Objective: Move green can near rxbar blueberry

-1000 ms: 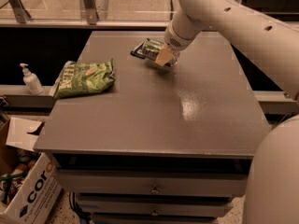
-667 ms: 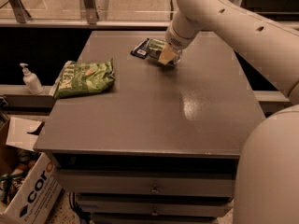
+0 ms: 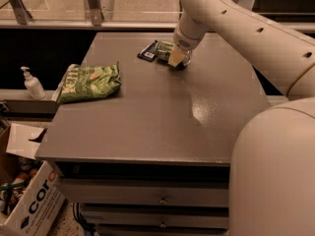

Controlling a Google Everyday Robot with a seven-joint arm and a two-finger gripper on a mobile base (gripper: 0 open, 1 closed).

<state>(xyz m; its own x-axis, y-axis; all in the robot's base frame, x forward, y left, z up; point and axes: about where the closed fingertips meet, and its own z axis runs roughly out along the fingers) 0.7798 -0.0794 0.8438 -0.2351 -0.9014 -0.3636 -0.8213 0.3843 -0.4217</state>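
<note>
The green can (image 3: 164,50) lies on its side at the far middle of the grey table (image 3: 147,117). The rxbar blueberry (image 3: 147,52), a dark flat bar with a white patch, lies right beside the can on its left, touching or nearly touching it. My gripper (image 3: 178,58) hangs from the white arm that comes in from the upper right. It sits low over the table at the can's right end and covers that end of the can.
A green chip bag (image 3: 88,81) lies at the table's left side. A white pump bottle (image 3: 32,83) stands on a ledge left of the table. A cardboard box (image 3: 29,200) sits on the floor at the lower left. Drawers (image 3: 157,198) are below the tabletop.
The gripper and wrist have shifted slightly to the right at the can's end. The can and the bar stay side by side at the far middle.
</note>
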